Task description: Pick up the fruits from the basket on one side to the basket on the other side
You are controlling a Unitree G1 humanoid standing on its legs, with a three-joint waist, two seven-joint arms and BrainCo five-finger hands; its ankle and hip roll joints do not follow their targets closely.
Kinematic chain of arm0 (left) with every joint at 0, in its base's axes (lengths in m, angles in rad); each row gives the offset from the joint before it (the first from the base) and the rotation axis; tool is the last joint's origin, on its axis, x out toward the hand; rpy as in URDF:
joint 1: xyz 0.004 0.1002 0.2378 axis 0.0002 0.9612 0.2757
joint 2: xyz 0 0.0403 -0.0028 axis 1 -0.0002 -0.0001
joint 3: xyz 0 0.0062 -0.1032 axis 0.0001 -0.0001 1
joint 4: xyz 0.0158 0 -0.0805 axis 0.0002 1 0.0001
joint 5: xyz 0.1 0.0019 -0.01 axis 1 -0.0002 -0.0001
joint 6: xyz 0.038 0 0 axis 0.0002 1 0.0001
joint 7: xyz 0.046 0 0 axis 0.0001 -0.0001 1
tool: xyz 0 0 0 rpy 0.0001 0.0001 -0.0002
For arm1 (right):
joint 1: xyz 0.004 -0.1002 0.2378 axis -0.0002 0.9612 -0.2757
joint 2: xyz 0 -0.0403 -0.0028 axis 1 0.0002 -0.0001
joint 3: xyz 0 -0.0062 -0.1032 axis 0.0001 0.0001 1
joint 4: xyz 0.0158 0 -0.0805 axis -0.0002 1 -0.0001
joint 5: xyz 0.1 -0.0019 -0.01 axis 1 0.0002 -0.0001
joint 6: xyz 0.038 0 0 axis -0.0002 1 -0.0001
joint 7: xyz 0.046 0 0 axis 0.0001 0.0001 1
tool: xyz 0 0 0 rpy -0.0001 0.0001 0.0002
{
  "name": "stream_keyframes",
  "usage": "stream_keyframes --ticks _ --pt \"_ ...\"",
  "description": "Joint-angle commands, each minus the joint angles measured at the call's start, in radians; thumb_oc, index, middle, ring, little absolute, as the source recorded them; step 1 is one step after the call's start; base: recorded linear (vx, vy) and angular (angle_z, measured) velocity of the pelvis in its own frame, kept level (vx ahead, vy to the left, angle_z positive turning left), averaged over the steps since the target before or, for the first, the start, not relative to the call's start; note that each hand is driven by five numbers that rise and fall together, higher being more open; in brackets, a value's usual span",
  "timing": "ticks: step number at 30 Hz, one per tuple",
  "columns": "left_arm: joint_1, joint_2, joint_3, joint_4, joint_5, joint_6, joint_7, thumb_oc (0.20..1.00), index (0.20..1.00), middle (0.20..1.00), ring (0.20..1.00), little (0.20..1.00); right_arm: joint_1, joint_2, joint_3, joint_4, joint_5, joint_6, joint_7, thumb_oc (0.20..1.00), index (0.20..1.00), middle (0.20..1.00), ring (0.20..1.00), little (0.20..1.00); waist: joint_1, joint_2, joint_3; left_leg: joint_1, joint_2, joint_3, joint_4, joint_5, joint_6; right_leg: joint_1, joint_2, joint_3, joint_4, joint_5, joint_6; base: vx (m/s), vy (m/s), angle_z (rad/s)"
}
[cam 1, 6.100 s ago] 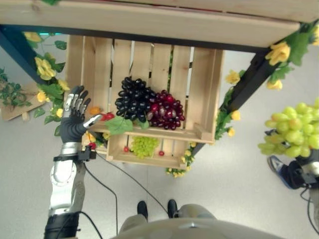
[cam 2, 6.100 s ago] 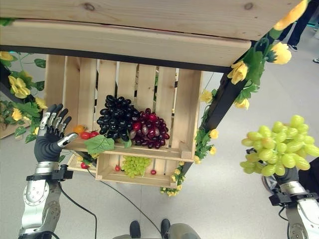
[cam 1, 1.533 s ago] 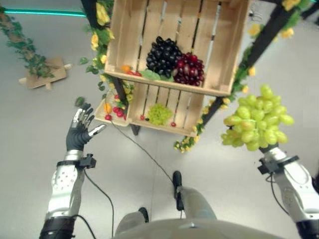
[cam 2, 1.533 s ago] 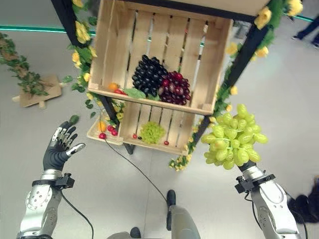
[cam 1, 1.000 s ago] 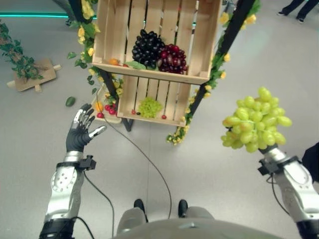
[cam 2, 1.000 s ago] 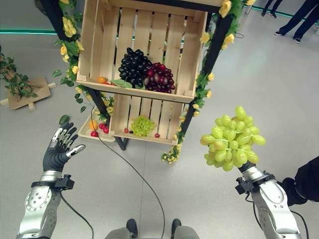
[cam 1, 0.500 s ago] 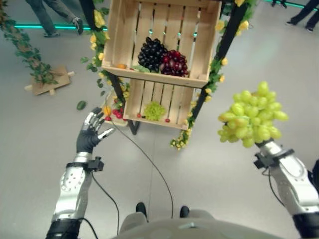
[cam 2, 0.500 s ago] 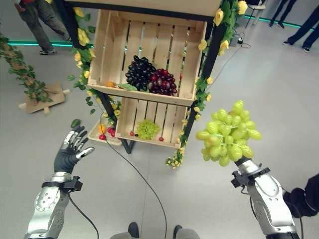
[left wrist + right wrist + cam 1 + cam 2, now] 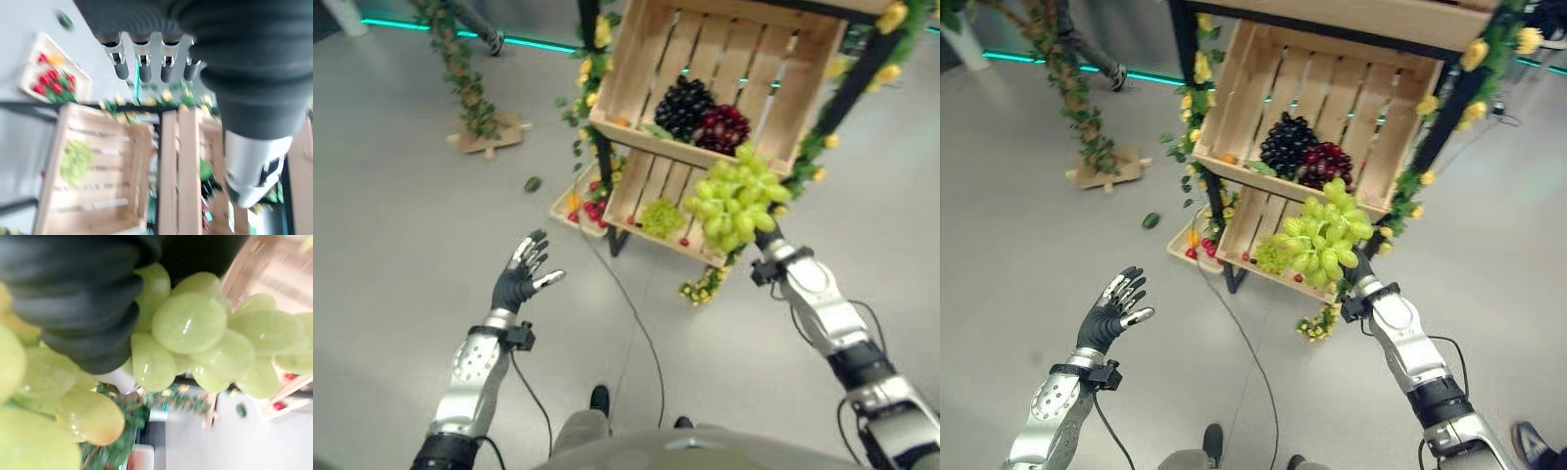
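Wooden crate shelf (image 9: pixel 1234 93) on grey floor (image 9: pixel 1028 245): dark grapes (image 9: pixel 1285 144) beside red grapes (image 9: pixel 1327 163) above, green bunch (image 9: pixel 660 216) below.

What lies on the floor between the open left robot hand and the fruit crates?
In the left eye view, bare grey floor separates the left robot hand from the wooden crates; near the crates sits a low tray of red fruit, and a small green piece lies off to the side.

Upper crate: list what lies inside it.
The upper crate holds dark grapes beside red grapes and a small orange fruit. The held green grape bunch covers its lower right corner.
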Motion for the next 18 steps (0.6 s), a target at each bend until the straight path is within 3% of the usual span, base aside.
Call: stream_keyframes --ticks 1,10,18 --pt "-0.050 0.069 0.009 -0.069 -0.031 -0.038 -0.003 1.000 1.000 1.000 1.000 1.000 -0.157 0.020 0.019 0.035 -0.026 -0.081 -0.058 0.200 0.200 0.200 0.200 0.200 0.015 -0.043 0.048 0.017 -0.042 -0.018 0.090 -0.135 0.018 0.006 -0.018 -0.003 -0.038 0.071 0.040 -0.01 0.001 0.24" --pt "-0.091 0.115 -0.004 -0.071 -0.038 -0.046 0.049 1.000 1.000 1.000 1.000 1.000 -0.444 0.043 0.065 0.299 -0.030 -0.066 -0.194 0.200 0.200 0.200 0.200 0.200 0.049 -0.032 0.115 -0.028 -0.041 -0.022 0.111 -0.127 0.017 -0.042 -0.016 0.001 -0.019 0.081 0.038 -0.05 0.010 0.07" --pt "-0.076 0.116 -0.012 -0.069 -0.017 -0.046 0.063 1.000 1.000 1.000 1.000 1.000 -0.435 0.047 0.010 0.328 0.007 -0.083 -0.246 0.200 0.200 0.200 0.200 0.200 0.037 -0.029 0.110 -0.025 -0.055 -0.021 0.128 -0.147 0.030 -0.043 -0.030 0.012 0.009 0.081 0.050 0.02 0.055 -0.03"
